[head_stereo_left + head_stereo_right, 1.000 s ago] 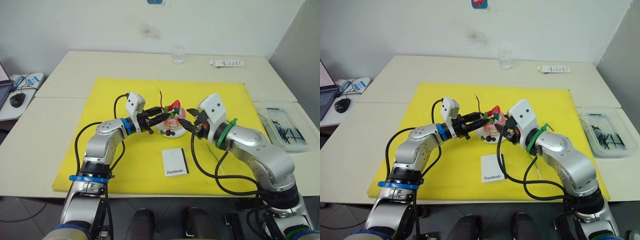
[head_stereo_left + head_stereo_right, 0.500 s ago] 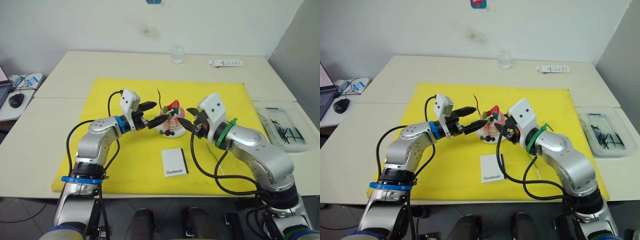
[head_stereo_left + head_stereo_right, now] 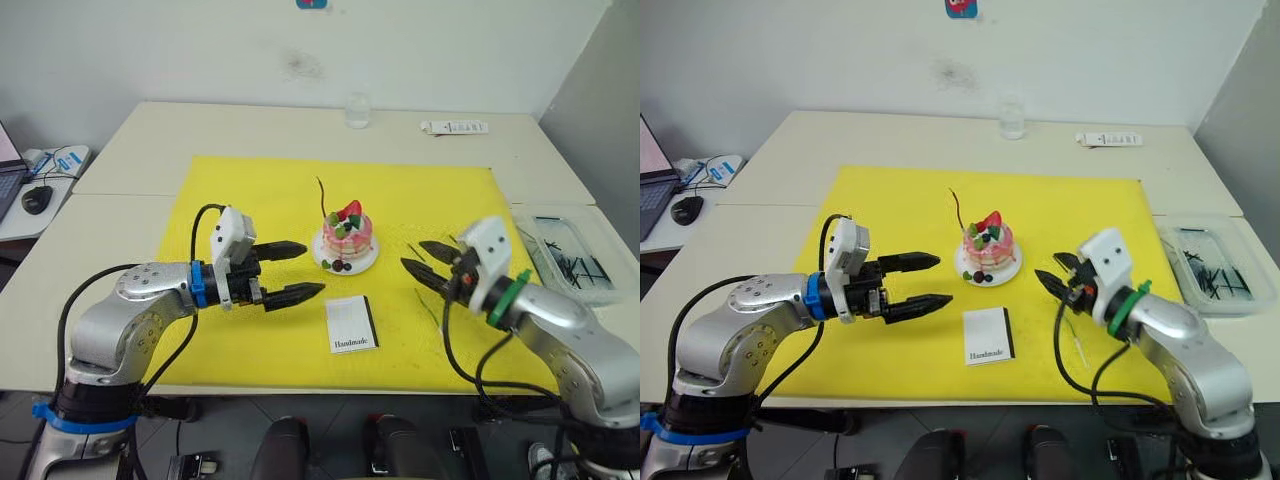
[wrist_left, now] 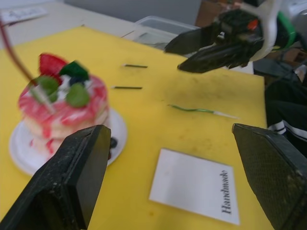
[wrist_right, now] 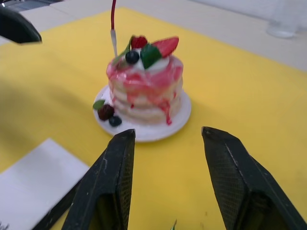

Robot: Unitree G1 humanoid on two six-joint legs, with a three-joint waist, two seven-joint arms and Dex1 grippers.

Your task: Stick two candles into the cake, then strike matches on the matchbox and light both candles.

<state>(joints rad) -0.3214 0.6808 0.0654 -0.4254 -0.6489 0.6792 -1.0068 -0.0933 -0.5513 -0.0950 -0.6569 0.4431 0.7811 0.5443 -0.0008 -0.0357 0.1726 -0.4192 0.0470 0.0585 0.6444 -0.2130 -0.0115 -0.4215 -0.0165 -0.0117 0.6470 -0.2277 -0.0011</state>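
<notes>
Cake (image 3: 348, 238) on white plate, mid yellow mat (image 3: 240, 190): landmark.
Red candle (image 3: 322, 195): planted in the cake top, unlit. Judged one of two done.
Green candle (image 4: 199, 110): lying on the mat right of the cake, still to plant.
Matches (image 4: 127, 87): loose on the mat beside it; none struck.
Matchbox (image 3: 351, 324): just before the cake.
Left gripper (image 3: 297, 271): left of the cake, spread wide, empty.
Right gripper (image 3: 425, 257): right of the cake, spread, empty.

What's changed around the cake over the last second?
Both grippers have backed away from the cake: the left gripper toward the robot's left, the right gripper toward its right, both open and empty. The red candle remains in the cake; the green candle, matches and matchbox lie unmoved.
</notes>
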